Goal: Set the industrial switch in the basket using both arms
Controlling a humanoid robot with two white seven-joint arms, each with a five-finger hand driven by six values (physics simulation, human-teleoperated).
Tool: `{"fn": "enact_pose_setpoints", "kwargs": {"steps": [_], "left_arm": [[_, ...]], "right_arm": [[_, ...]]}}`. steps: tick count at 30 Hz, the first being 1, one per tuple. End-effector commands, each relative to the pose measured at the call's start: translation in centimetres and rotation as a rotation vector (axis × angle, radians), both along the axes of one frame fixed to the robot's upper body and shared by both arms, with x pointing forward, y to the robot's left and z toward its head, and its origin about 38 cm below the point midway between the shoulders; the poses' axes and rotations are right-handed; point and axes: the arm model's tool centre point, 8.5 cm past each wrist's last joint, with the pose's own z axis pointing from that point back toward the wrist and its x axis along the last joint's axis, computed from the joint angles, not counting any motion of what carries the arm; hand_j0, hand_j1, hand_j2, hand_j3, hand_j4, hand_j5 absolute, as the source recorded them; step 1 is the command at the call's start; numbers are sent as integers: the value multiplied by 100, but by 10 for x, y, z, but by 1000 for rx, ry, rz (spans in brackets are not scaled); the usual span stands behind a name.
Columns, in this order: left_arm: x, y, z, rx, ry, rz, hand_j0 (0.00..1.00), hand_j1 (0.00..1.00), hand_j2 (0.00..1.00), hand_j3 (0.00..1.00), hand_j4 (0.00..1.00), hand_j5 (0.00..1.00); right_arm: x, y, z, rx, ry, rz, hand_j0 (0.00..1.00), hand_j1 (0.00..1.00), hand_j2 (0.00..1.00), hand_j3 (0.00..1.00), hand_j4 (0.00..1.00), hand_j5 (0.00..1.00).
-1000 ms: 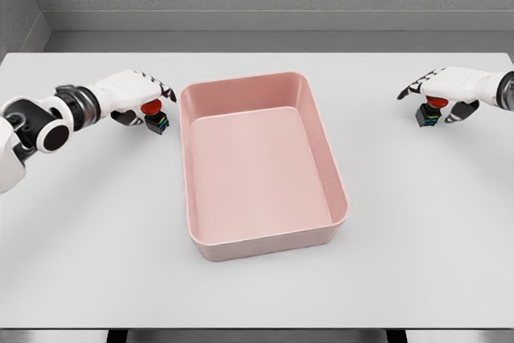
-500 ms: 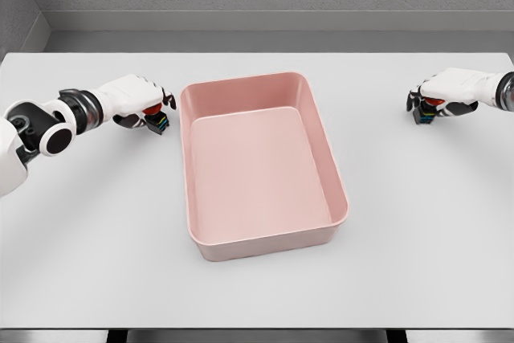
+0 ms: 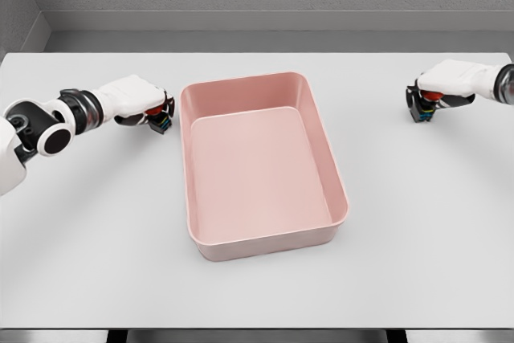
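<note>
**Q:** While the head camera looks down on the pale grey table [image 3: 257, 295], what container sits there, and what does it hold?

**A:** 1 shallow pink plastic basket [image 3: 325, 158] with rounded corners lies at the middle of the table, its long side running away from the camera. Only its bare pink floor shows; nothing lies inside.

**Q:** Where are the industrial switches?

**A:** There are 2, both outside the basket. 1 small black industrial switch with a red button [image 3: 159, 120] is just beside the basket's far-left corner. A second black switch with a red button [image 3: 423, 110] is well apart from the basket, near the table's far-right edge.

**Q:** What are the hands doing?

**A:** The white left hand [image 3: 136, 100] comes in from the left, and its fingers curl down around the left switch, covering most of it. The white right hand [image 3: 446, 79] comes in from the right edge, fingers wrapped over the top of the right switch.

**Q:** Are the switches lifted?

**A:** I cannot tell; each appears at or close to the tabletop.
</note>
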Motion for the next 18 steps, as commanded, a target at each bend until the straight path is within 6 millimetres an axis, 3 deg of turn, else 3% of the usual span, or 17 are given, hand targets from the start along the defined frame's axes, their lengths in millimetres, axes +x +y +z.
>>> {"fn": "enact_pose_setpoints", "kwargs": {"steps": [1, 6, 9, 10, 18], "left_arm": [[0, 1, 0, 0, 1, -2, 51, 51, 51, 51, 51, 51], [1, 1, 7, 2, -8, -26, 40, 40, 40, 40, 40, 40], [2, 1, 13, 1, -16, -37, 40, 40, 40, 40, 40, 40], [2, 1, 14, 0, -15, -44, 39, 39, 39, 39, 39, 39], [4, 26, 38, 22, -52, -41, 40, 40, 40, 40, 40, 40]], "right_arm": [[0, 6, 4, 7, -11, 18, 51, 51, 51, 51, 51, 51], [-1, 8, 11, 6, -25, 29, 51, 51, 51, 51, 51, 51], [-1, 14, 20, 5, -47, 52, 51, 51, 51, 51, 51, 51], [-1, 5, 31, 17, -71, 30, 51, 51, 51, 51, 51, 51], [-11, 5, 55, -5, -111, 64, 51, 51, 51, 51, 51, 51]]}}
